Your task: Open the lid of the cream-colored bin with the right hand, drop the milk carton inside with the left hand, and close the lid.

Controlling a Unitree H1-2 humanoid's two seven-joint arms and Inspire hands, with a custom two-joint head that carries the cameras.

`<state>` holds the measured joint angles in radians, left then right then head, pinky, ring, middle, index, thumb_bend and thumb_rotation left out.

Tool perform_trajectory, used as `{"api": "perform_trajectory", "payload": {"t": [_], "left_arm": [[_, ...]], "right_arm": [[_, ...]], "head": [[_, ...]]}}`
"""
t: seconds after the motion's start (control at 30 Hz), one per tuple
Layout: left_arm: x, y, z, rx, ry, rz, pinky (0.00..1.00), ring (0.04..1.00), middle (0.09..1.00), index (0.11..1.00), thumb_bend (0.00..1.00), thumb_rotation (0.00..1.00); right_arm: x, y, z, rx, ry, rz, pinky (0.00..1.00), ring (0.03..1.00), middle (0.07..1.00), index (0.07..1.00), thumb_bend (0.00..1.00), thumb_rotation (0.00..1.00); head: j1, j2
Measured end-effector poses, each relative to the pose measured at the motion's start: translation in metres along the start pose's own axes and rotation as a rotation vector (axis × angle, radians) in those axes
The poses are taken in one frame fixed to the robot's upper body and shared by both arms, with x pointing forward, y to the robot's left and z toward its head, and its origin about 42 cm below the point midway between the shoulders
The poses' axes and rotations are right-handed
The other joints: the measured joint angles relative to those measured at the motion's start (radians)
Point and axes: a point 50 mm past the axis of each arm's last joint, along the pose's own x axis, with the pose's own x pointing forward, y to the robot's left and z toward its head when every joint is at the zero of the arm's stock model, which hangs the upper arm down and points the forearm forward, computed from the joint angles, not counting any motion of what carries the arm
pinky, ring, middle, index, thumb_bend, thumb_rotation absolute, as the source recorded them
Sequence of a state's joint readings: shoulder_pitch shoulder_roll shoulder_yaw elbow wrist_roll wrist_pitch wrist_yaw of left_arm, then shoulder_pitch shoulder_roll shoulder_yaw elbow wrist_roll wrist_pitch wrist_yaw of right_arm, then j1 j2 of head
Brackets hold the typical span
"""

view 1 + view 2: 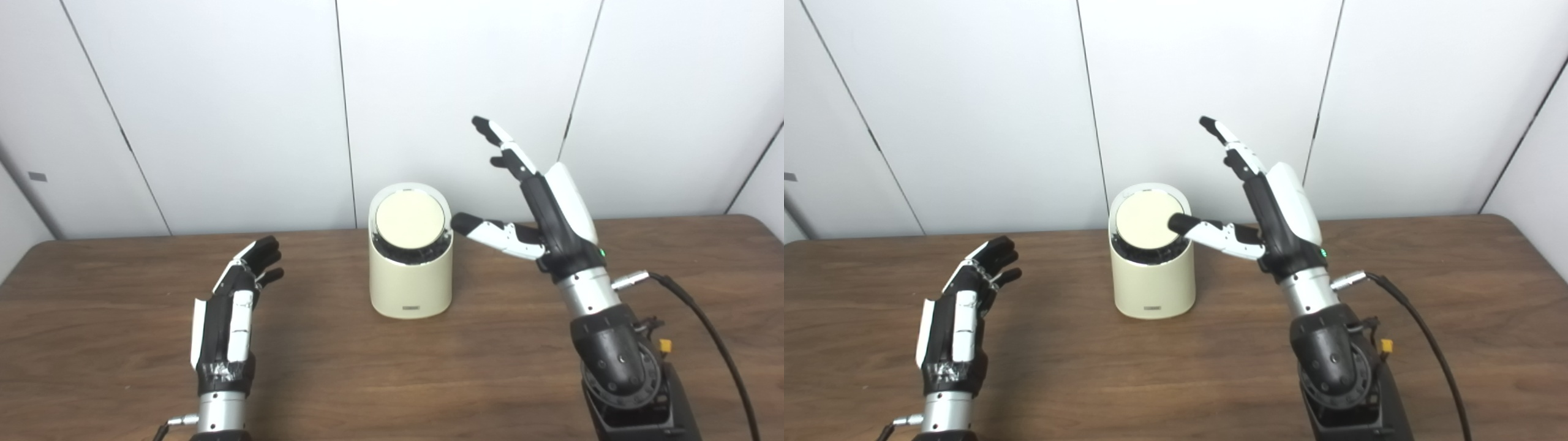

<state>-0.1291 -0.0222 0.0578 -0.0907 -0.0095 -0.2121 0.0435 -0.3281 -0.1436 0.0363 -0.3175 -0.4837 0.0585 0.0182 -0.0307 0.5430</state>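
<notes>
The cream-colored bin (410, 269) stood upright on the tabletop (392, 380), its long axis vertical, ahead of both my hands and between them. Its round lid (410, 218) lay seated in the sloped top opening, tilted toward me, with a dark gap visible below its front edge. I judged the lid to be closed.

My right hand (539, 208) was raised just to the right of the bin, at the height of the lid. It was released and grasped nothing: the fingers (503, 142) pointed up and away, spread apart, and the thumb (490, 229) reached leftward toward the lid rim. In the left eye view the thumb tip sat just beside the rim; in the right eye view it overlapped the lid edge. I could not tell whether it touched.

My left hand (236, 306) hovered well above the tabletop, well apart from the bin, to its left and nearer to me. Its fingers were partly curled but apart, and it held nothing.

No milk carton was visible in either view. I could not tell whether it was already inside the bin.

The right hand was clearly the nearer of the two. The lid lay directly to its left, so I judged that the coming move turned on a short leftward reach with the thumb at the lid rim.
</notes>
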Motion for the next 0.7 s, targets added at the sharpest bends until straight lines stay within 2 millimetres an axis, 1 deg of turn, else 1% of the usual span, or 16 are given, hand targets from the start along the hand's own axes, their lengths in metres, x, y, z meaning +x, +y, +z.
{"api": "perform_trajectory", "payload": {"t": [0.03, 0.07, 0.13, 0.17, 0.2, 0.23, 0.27, 0.3, 0.4, 0.43, 0.47, 0.53, 0.57, 0.63, 0.7], "left_arm": [[0.0, 0.0, 0.0, 0.011, 0.001, 0.006, 0.78, 0.824, 0.824, 0.822, 0.42, 0.82], [0.0, 0.001, 0.0, 0.019, 0.001, 0.009, 0.78, 0.825, 0.826, 0.824, 0.38, 0.79], [0.0, 0.001, 0.0, 0.042, 0.009, 0.01, 0.79, 0.838, 0.836, 0.832, 0.29, 0.73], [0.0, 0.002, -0.001, 0.051, 0.015, 0.007, 0.79, 0.842, 0.84, 0.835, 0.26, 0.7], [0.0, 0.002, -0.001, 0.059, 0.024, 0.005, 0.78, 0.845, 0.842, 0.836, 0.26, 0.67], [0.0, 0.003, -0.002, 0.063, 0.03, 0.004, 0.77, 0.845, 0.841, 0.836, 0.25, 0.63], [-0.001, 0.003, -0.002, 0.065, 0.034, 0.003, 0.77, 0.845, 0.841, 0.836, 0.25, 0.62], [-0.001, 0.003, -0.002, 0.065, 0.038, 0.002, 0.76, 0.84, 0.837, 0.836, 0.24, 0.57], [-0.003, 0.003, -0.003, 0.065, 0.053, 0.002, 0.75, 0.832, 0.831, 0.833, 0.24, 0.54], [-0.005, 0.003, -0.003, 0.066, 0.057, -0.001, 0.74, 0.821, 0.822, 0.813, 0.26, 0.5], [-0.007, 0.004, -0.004, 0.07, 0.064, -0.002, 0.74, 0.819, 0.82, 0.81, 0.26, 0.49], [-0.01, 0.007, -0.006, 0.08, 0.076, -0.006, 0.71, 0.788, 0.789, 0.773, 0.29, 0.4], [-0.013, 0.009, -0.007, 0.086, 0.083, -0.007, 0.7, 0.78, 0.78, 0.763, 0.29, 0.38], [-0.017, 0.013, -0.009, 0.08, 0.101, -0.003, 0.68, 0.761, 0.767, 0.756, 0.31, 0.35], [-0.021, 0.017, -0.012, 0.055, 0.123, 0.016, 0.69, 0.76, 0.773, 0.77, 0.29, 0.36]], "right_arm": [[-0.008, 0.001, -0.01, 0.02, 0.011, 0.008, 0.72, 0.833, 0.883, 0.873, 0.55, 0.79], [-0.017, 0.003, -0.019, 0.03, 0.028, 0.027, 0.7, 0.821, 0.877, 0.863, 0.51, 0.78], [-0.038, 0.008, -0.034, 0.047, 0.062, 0.053, 0.68, 0.802, 0.831, 0.816, 0.35, 0.75], [-0.048, 0.011, -0.039, 0.052, 0.089, 0.052, 0.67, 0.793, 0.813, 0.799, 0.29, 0.74], [-0.058, 0.014, -0.042, 0.064, 0.112, 0.038, 0.66, 0.775, 0.791, 0.779, 0.23, 0.66], [-0.066, 0.017, -0.045, 0.077, 0.129, 0.016, 0.65, 0.763, 0.779, 0.772, 0.2, 0.61], [-0.073, 0.021, -0.048, 0.096, 0.152, -0.008, 0.65, 0.757, 0.773, 0.768, 0.18, 0.58], [-0.08, 0.026, -0.051, 0.114, 0.184, -0.025, 0.62, 0.729, 0.757, 0.759, 0.19, 0.57], [-0.096, 0.035, -0.061, 0.168, 0.264, -0.061, 0.6, 0.704, 0.737, 0.744, 0.22, 0.52], [-0.098, 0.036, -0.063, 0.177, 0.277, -0.068, 0.59, 0.695, 0.724, 0.726, 0.24, 0.46], [-0.1, 0.035, -0.065, 0.186, 0.287, -0.078, 0.59, 0.695, 0.723, 0.724, 0.24, 0.45], [-0.101, 0.035, -0.067, 0.215, 0.301, -0.093, 0.58, 0.684, 0.713, 0.7, 0.25, 0.35], [-0.102, 0.035, -0.069, 0.23, 0.309, -0.096, 0.57, 0.677, 0.708, 0.692, 0.25, 0.31], [-0.105, 0.035, -0.072, 0.248, 0.324, -0.092, 0.54, 0.654, 0.694, 0.683, 0.26, 0.29], [-0.11, 0.037, -0.073, 0.254, 0.34, -0.085, 0.55, 0.667, 0.706, 0.691, 0.26, 0.3]], "head": [[0.002, 0.0], [0.003, 0.002], [0.0, 0.003], [-0.005, 0.005], [-0.008, 0.006], [-0.008, 0.008], [-0.008, 0.009], [-0.006, 0.012], [-0.005, 0.017], [-0.006, 0.021], [-0.006, 0.021], [0.001, 0.026], [0.002, 0.026], [0.003, 0.031], [0.002, 0.044]]}}
